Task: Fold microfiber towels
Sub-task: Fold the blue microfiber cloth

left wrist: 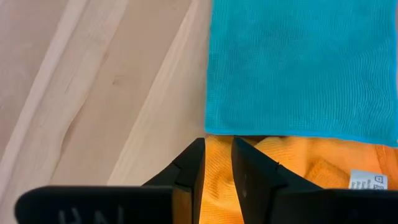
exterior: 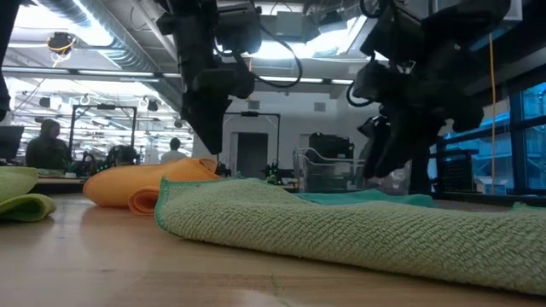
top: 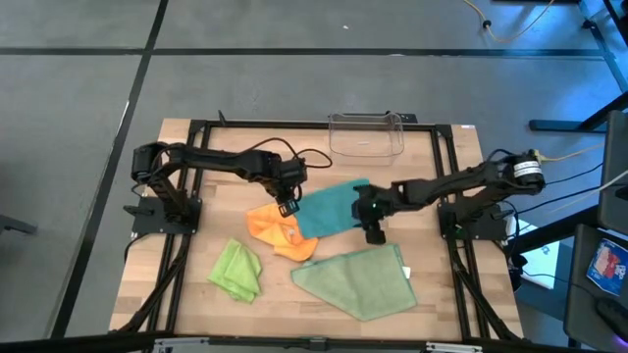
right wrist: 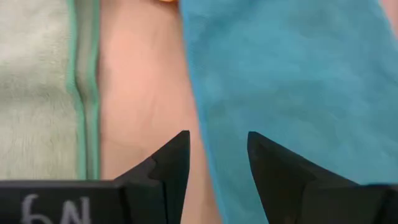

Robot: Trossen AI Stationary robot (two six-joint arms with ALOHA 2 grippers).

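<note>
We take the teal towel [top: 329,208] as our landmark; it lies flat near the middle of the wooden table [top: 196,250]. The orange towel [top: 278,231] sits against the teal towel's left edge, and the teal towel's edge overlaps it, as the left wrist view shows. On the orange towel we see a small white label [left wrist: 367,180] with printing too small for us to read. The pale green towel [top: 358,279] lies on the near side of the teal towel, towards the front of the table, and the bright lime towel [top: 236,271] lies bunched further left of that, well apart from the teal one. A clear plastic bin [top: 366,134] stands beyond the teal towel at the table's far edge.

The left gripper [top: 288,205] hangs just off the teal towel's left edge, over the orange towel. Its fingers [left wrist: 188,171] stand slightly apart with a narrow gap, and we see nothing held between them. The right gripper [top: 374,231] hangs at the teal towel's right edge, between it and the pale green towel. Its fingers [right wrist: 168,165] are spread and hold nothing, with bare wood and the teal edge showing in the gap. On the right gripper's body we make out raised marks, but we cannot read them with confidence.
</note>
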